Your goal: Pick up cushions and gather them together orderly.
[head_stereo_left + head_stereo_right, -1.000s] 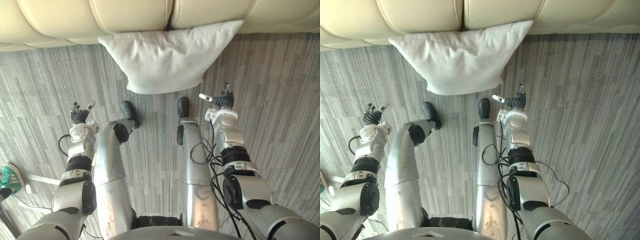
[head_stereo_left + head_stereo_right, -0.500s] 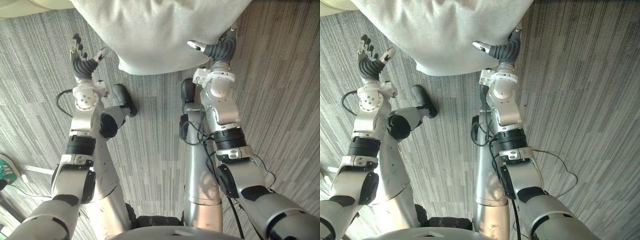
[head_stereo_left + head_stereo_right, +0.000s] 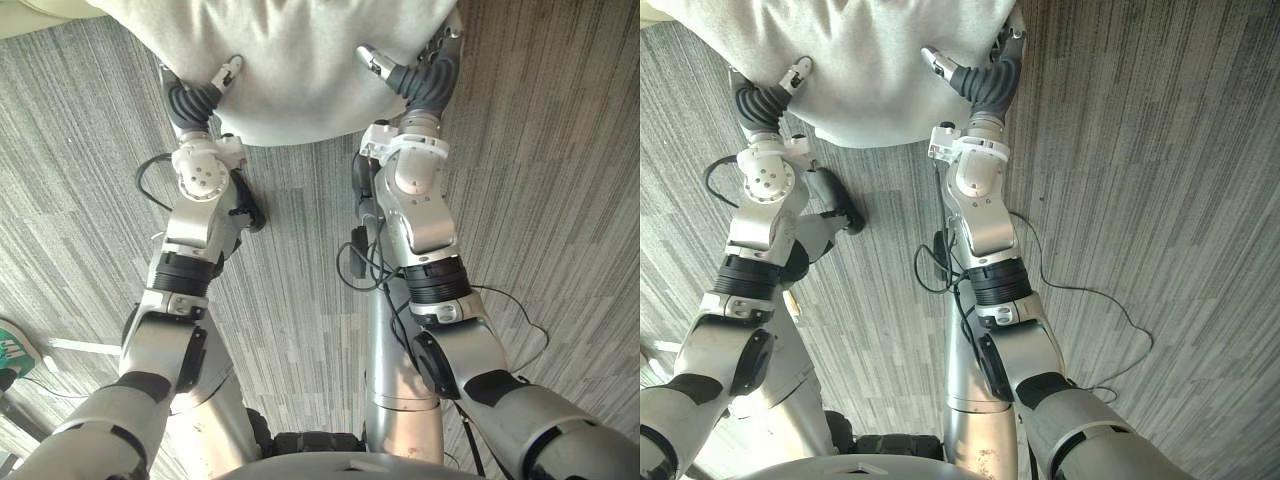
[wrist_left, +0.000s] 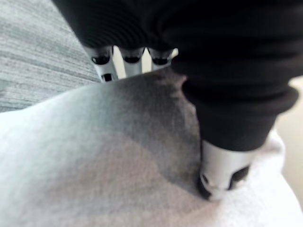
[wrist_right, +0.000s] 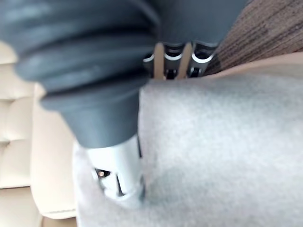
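The cushion (image 3: pixel 300 70) lies at the top centre, its lower edge over the floor (image 3: pixel 560 200) and its upper part running out of frame toward the sofa (image 5: pixel 19 142). The left hand (image 3: pixel 192 100) pinches its lower-left edge and the right hand (image 3: pixel 425 82) its lower-right edge. Each thumb presses into the top face with the fingers tucked behind, a two-sided grip probably meant to lift the cushion level. Nothing seems to block the lift. A green shoe (image 3: pixel 14 345) sits at the lower left, well apart.
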Robot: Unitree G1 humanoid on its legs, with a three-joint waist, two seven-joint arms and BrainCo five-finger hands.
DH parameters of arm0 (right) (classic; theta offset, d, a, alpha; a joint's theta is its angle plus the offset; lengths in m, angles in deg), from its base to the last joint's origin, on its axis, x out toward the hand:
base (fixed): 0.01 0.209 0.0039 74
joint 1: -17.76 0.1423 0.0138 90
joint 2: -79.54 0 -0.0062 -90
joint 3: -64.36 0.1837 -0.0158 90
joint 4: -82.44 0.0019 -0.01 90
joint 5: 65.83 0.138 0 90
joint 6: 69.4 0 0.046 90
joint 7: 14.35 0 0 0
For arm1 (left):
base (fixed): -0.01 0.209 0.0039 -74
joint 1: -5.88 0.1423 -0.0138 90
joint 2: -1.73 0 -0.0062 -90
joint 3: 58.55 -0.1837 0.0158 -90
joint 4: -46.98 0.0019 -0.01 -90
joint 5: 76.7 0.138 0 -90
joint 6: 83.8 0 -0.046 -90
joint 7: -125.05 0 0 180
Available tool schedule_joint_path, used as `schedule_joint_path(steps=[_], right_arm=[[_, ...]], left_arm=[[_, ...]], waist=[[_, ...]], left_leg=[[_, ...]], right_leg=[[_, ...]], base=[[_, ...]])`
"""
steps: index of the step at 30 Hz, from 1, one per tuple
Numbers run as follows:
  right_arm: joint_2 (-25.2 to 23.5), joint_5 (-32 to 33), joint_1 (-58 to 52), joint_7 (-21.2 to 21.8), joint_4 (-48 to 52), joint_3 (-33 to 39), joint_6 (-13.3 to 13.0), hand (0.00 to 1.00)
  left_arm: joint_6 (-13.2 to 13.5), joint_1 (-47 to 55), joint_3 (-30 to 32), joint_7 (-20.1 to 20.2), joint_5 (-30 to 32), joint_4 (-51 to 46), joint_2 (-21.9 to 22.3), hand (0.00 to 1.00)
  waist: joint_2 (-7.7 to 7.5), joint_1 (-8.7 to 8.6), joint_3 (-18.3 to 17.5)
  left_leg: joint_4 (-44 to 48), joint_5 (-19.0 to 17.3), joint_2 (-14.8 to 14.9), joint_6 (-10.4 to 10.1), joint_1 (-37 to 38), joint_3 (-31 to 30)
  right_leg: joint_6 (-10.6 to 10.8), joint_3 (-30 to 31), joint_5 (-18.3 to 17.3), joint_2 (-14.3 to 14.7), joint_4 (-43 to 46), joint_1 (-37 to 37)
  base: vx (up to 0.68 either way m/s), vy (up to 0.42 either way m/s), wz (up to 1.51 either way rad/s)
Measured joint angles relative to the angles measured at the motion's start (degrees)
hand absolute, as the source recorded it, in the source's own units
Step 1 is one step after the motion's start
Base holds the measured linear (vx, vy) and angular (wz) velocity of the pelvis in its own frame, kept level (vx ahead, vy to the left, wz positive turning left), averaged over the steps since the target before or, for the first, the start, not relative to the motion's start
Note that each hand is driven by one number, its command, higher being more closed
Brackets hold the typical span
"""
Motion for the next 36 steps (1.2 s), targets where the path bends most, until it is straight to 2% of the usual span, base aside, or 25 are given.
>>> schedule_joint_path(steps=[2, 6, 12, 16, 18, 20, 21, 22, 23, 29, 32, 36], right_arm=[[-0.02, 1.37, 0.09, 0.1, 0.0, 0.01, -1.51, 1.0], [-0.69, 2.46, -0.74, 1.0, -0.02, 0.09, -1.83, 1.0], [-1.77, 4.75, -5.95, 3.32, -0.1, 0.43, -3.24, 1.0], [-2.29, 4.85, -11.09, 5.01, -0.11, 0.41, -3.24, 1.0], [-2.57, 4.68, -13.47, 6.44, -0.05, 0.32, -3.2, 1.0], [-3.03, 4.24, -18.36, 7.25, 1.89, 0.23, -2.79, 1.0], [-3.17, 3.85, -20.28, 7.66, 2.64, 0.16, -2.82, 1.0], [-3.67, 3.44, -24.92, 8.64, 3.26, -0.38, -3.07, 1.0], [-3.87, 3.44, -26.76, 9.08, 3.85, -0.46, -3.05, 1.0], [-3.78, 3.46, -41.23, 14.11, 10.11, -3.27, -3.83, 1.0], [-3.67, 3.55, -48.25, 16.43, 11.37, -4.87, -3.85, 1.0], [-3.69, 4.04, -55.63, 20.01, 12.1, -6.07, -3.84, 1.0]], left_arm=[[-0.61, 0.04, -0.01, -0.02, 0.02, -1.01, 0.08, 1.0], [-0.63, 0.51, -0.07, 0.06, 0.55, -1.4, 0.72, 1.0], [-0.55, 5.09, -0.52, 0.18, 1.29, -6.2, 3.05, 1.0], [-0.55, 11.47, -0.73, 1.52, 1.45, -10.89, 4.63, 1.0], [-0.55, 15.48, -0.75, 2.06, 1.36, -13.95, 5.6, 1.0], [-0.52, 21.77, -1.38, 3.46, 0.94, -19.22, 7.97, 1.0], [-0.39, 23.67, -1.86, 3.68, 0.94, -20.34, 8.78, 1.0], [0.31, 28.57, -3.11, 3.99, 0.94, -21.84, 10.18, 1.0], [0.37, 30.31, -3.45, 4.27, 0.94, -22.51, 10.64, 1.0], [0.4, 43.3, -5.32, 7.69, 1.19, -30.65, 10.91, 1.0], [0.51, 48.62, -5.65, 9.56, 1.46, -31.89, 10.6, 1.0], [0.8, 56.08, -5.56, 12.92, 1.6, -32.99, 10.37, 1.0]], waist=[[0.0, -0.06, 0.0], [0.0, -0.38, 0.0], [-0.01, -0.64, -0.03], [-0.05, -0.59, -0.12], [-0.04, -0.55, -0.17], [-0.03, -0.3, -0.36], [-0.07, -0.13, -1.04], [-0.14, 0.14, -6.58], [-0.14, 0.14, -8.38], [-0.24, 0.26, -9.26], [-0.51, 0.7, -12.13], [-0.98, 1.25, -18.68]], left_leg=[[-0.37, 0.36, 0.02, -0.11, 0.14, -0.14], [-2.31, 1.4, 0.01, -0.14, 1.85, -0.2], [-11.05, 4.79, -1.86, -0.69, 9.39, 0.34], [-16.87, 7.47, -2.95, -1.55, 17.02, 0.31], [-18.91, 7.67, -3.09, -1.97, 21.19, 0.28], [-21.65, 7.47, -3.56, -2.09, 28.45, 0.47], [-22.44, 7.27, -3.84, -2.34, 30.12, 0.49], [-23.6, 6.93, -4.03, -2.85, 30.57, 0.67], [-23.98, 6.89, -4.11, -2.92, 31.23, 0.76], [-26.5, 4.01, -4.43, -4.65, 51.06, 1.82], [-29.35, 2.71, -4.48, -5.13, 60.29, 3.35], [-34.35, 1.65, -5.0, -5.14, 69.39, 6.25]], right_leg=[[-0.15, -0.27, 0.31, 0.0, -0.38, 0.21], [-0.47, -0.84, 1.33, -0.03, -2.54, 2.22], [-1.08, -2.08, 3.67, -1.09, -10.39, 10.02], [-2.07, -3.19, 4.68, -1.75, -15.39, 17.93], [-2.27, -3.67, 4.8, -1.75, -17.59, 22.32], [-3.02, -4.4, 5.02, -1.81, -20.57, 29.87], [-2.99, -4.38, 4.89, -1.9, -21.38, 31.55], [-2.7, -4.45, 4.58, -1.98, -22.76, 32.07], [-2.69, -4.48, 4.57, -1.97, -23.34, 32.79], [-2.65, -4.18, 2.88, -1.96, -28.47, 53.09], [-2.61, -3.63, 2.86, -1.74, -33.24, 62.55], [-2.82, -2.23, 4.32, -1.81, -41.83, 71.87]], base=[[0.0, 0.0, 0.0], [-0.02, 0.011, -0.01], [-0.04, 0.012, 0.11], [-0.03, -0.012, 0.12], [0.02, -0.024, 0.04], [0.07, -0.047, 0.04], [0.1, -0.054, 0.03], [0.09, -0.04, 0.0], [0.13, -0.046, -0.01], [0.18, -0.014, -0.05], [0.18, 0.025, -0.12], [0.15, 0.064, -0.19]])
